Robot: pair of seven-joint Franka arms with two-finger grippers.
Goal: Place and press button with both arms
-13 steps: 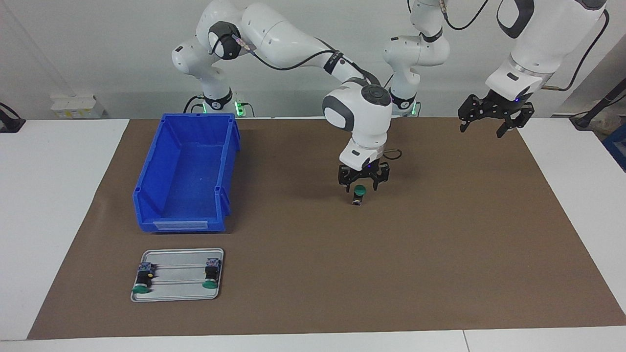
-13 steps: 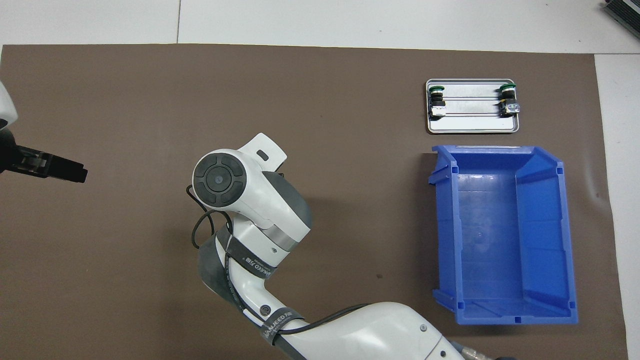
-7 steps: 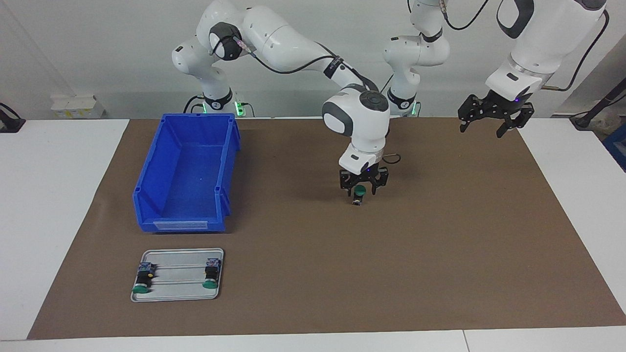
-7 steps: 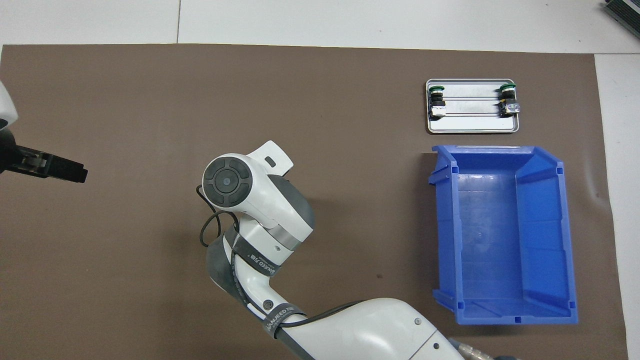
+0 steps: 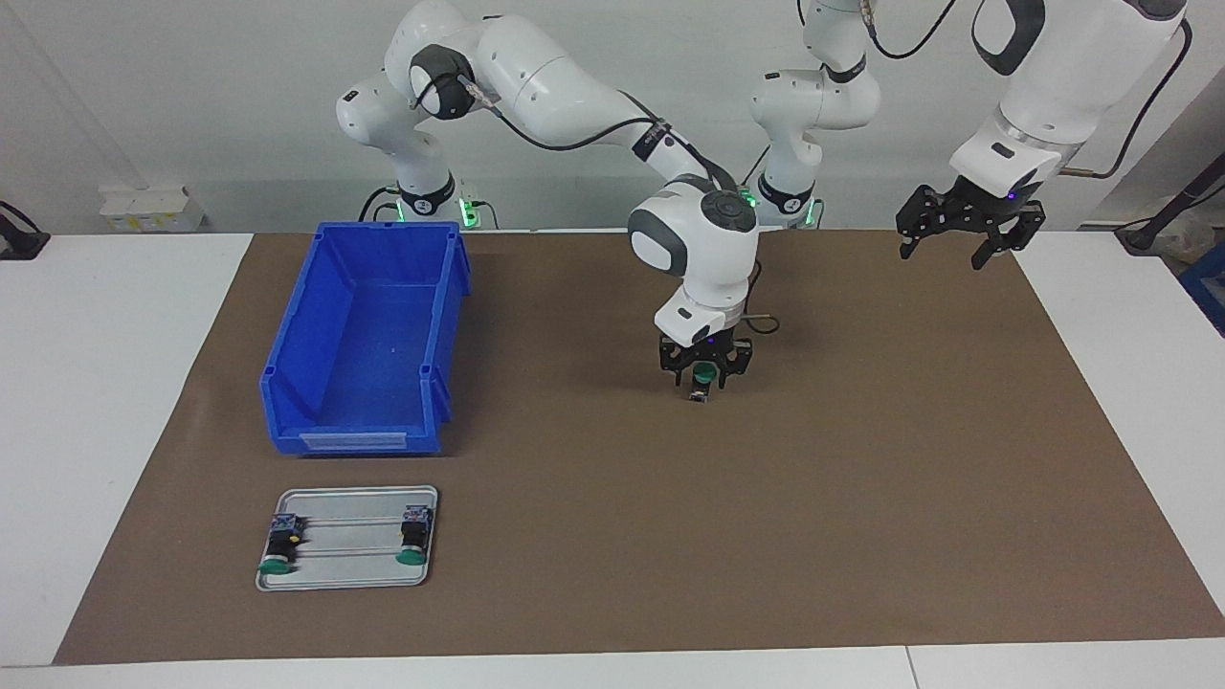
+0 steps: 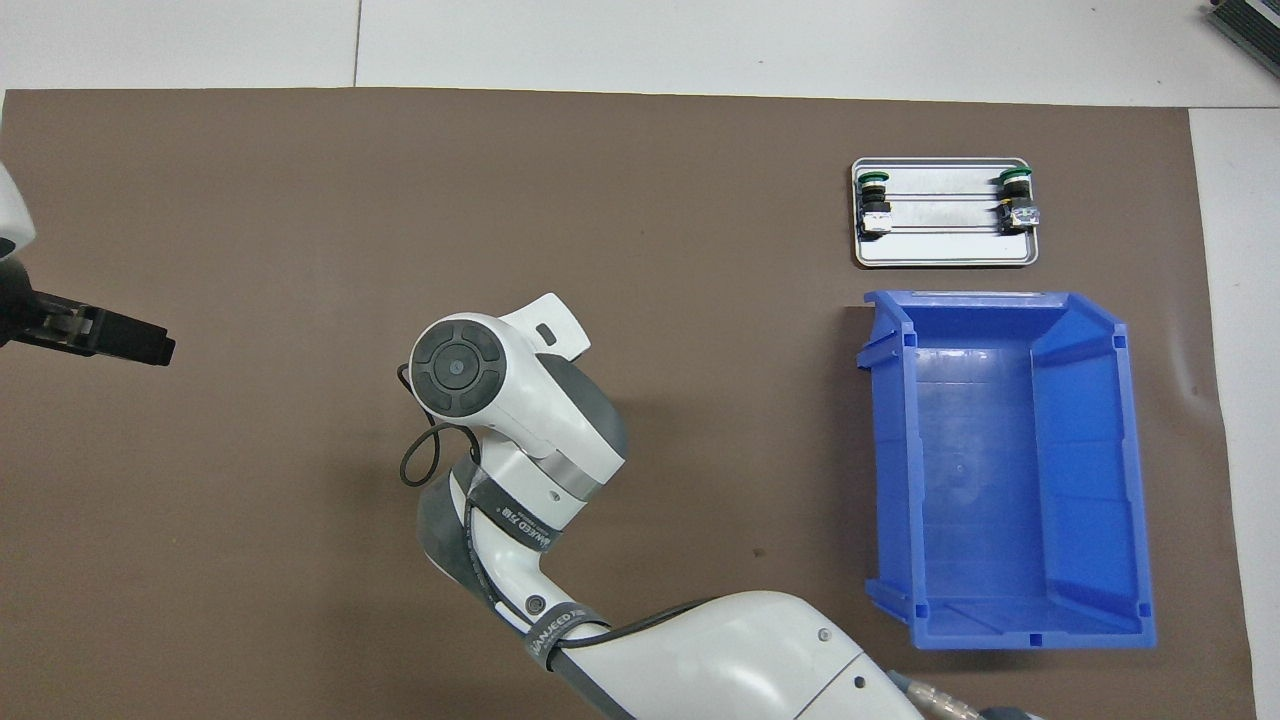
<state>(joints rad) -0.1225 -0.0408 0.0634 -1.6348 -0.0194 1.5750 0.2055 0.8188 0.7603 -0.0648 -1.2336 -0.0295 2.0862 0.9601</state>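
The button (image 5: 702,381), round green cap up, stands mid-mat between the right gripper (image 5: 704,375) fingers, grip uncertain; the left gripper (image 5: 960,230) hangs wide at two o'clock.

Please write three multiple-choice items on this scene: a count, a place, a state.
1. Green-capped pushbuttons lying on the grey metal tray: A) one B) two C) four.
2. The upright green-capped pushbutton under the right tool stands on: A) the tray B) the brown mat C) a red plate.
3. The left tool, in the air, is: A) open B) shut on a pushbutton C) pressing the tray.
B, two caps show there; B, mat surrounds its base; A, its fingers stand apart.
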